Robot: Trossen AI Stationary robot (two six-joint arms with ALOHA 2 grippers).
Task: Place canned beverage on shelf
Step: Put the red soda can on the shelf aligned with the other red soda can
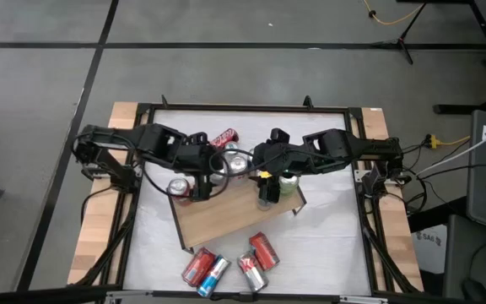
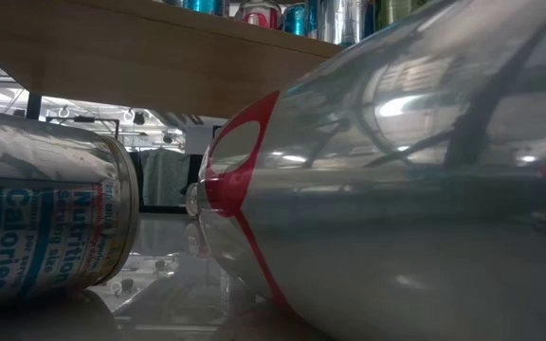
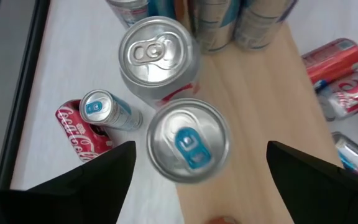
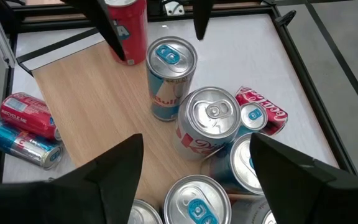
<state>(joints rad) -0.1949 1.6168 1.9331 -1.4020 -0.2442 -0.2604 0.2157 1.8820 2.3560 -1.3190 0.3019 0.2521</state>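
The shelf (image 1: 226, 221) is a light wooden board lying slantwise on the white table. A blue-and-silver can with a blue tab (image 3: 187, 142) (image 4: 169, 78) stands upright on it. My left gripper (image 3: 197, 186) (image 1: 201, 187) hovers open over that can, one finger on either side and clear of it. Beside it stand a silver can with red print (image 4: 210, 121) (image 3: 158, 56) and more upright cans (image 4: 197, 202). My right gripper (image 4: 197, 168) (image 1: 268, 194) hangs open above this group at the shelf's right end, with nothing between its fingers.
Several cans lie on the table near its front edge (image 1: 199, 266) (image 1: 264, 249); two of them fill the low view (image 2: 45, 227) (image 2: 396, 189). A red can (image 1: 224, 138) lies at the far side, and another red one (image 4: 126, 28) stands by the shelf's left end.
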